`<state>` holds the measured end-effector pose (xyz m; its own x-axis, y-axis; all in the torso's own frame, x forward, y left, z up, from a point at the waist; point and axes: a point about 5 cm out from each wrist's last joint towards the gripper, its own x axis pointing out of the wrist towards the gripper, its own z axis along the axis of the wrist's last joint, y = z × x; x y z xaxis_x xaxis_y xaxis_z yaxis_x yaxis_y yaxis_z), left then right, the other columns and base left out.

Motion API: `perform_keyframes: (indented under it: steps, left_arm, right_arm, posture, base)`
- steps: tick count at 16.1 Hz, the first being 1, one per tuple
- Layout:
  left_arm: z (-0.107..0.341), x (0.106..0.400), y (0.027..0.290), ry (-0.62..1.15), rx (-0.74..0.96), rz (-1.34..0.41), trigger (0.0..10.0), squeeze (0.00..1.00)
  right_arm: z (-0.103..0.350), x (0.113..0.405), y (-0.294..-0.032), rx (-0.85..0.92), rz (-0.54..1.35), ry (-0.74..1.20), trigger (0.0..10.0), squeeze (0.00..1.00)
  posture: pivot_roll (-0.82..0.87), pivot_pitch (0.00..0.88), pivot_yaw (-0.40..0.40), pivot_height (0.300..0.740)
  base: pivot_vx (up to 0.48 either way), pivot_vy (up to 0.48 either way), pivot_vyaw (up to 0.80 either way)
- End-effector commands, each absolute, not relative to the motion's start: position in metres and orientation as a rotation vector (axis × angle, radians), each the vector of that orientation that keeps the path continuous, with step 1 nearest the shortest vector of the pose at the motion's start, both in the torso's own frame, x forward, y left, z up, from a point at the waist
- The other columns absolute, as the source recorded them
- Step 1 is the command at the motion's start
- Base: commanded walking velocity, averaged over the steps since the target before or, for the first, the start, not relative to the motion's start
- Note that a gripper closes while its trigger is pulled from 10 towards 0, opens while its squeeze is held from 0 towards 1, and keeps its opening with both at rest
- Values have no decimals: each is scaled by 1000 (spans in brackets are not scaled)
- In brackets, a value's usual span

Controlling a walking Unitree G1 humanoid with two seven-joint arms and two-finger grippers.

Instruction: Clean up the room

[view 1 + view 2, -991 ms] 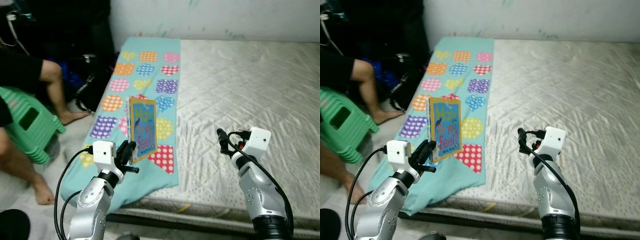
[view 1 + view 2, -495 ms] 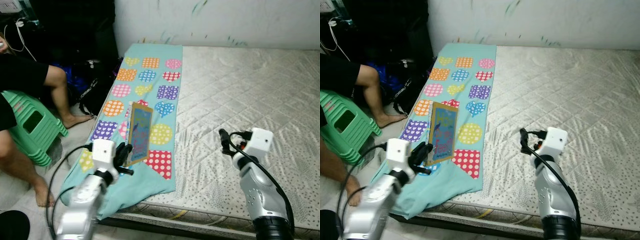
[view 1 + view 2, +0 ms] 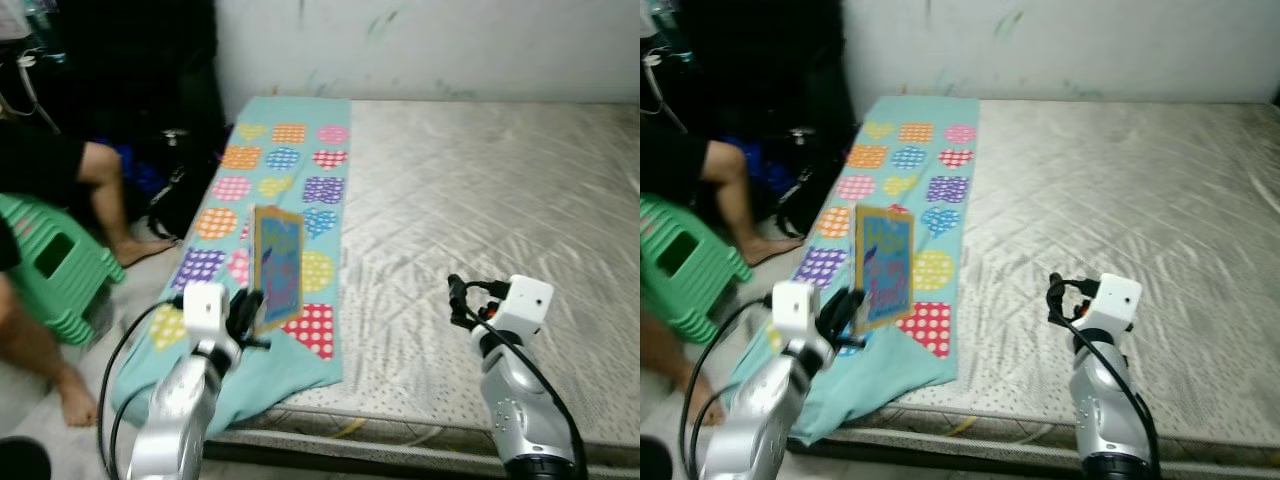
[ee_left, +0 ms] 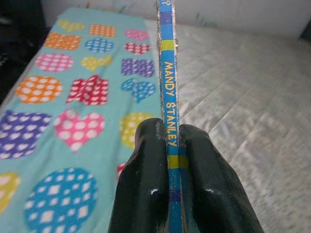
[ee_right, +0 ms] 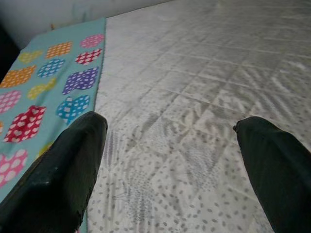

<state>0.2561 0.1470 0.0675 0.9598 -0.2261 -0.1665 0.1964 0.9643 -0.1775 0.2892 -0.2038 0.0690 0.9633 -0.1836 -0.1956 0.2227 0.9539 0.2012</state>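
Clearly the left claw [image 3: 248, 312] is clamped on a thin children's book [image 3: 277, 265], holding it upright above the near end of the turquoise blanket [image 3: 283, 160] with coloured hearts and circles. In the left wrist view the two black fingers [image 4: 146, 174] press on both sides of the book's blue spine, which carries the name Mandy Stanley. The blanket lies along the left side of a bare quilted mattress [image 3: 480, 190], and its near corner hangs over the edge.

The right claw [image 3: 1058, 300] hovers over the mattress with its fingers wide apart and nothing between them. At the left, a person's leg [image 3: 110, 190] is beside a green plastic stool [image 3: 50, 265], and a dark bag [image 3: 175, 185] rests on the floor near the bed.

I judge that the step in hand is holding the book over the bed. The next move calls for finding a proper place for it, which I cannot see here, and keeping the grip firm, because the book is tall and held only at its lower edge, so it may tilt.
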Motion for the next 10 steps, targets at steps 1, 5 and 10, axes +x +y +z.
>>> perform_keyframes:
  steps: [1, 5, 10]
  left_arm:
    - [82, 260, 150, 110, -134, -188, 10000, 0]
    - [81, 263, 160, 110, -207, -159, 10000, 0]
    - [83, 266, 157, 110, -206, -173, 10000, 0]
  right_arm:
    - [71, 292, -206, 221, -223, 168, 10000, 0]
    - [75, 298, -198, 225, -205, 143, 10000, 0]
    - [71, 295, -193, 219, -183, 152, 10000, 0]
  posture:
    - [-124, 0, 36, 740]
    - [-110, 0, 32, 740]
    - [-106, 0, 26, 740]
  base:
    - [0, 0, -800]
    - [0, 0, -745]
    - [0, 0, 0]
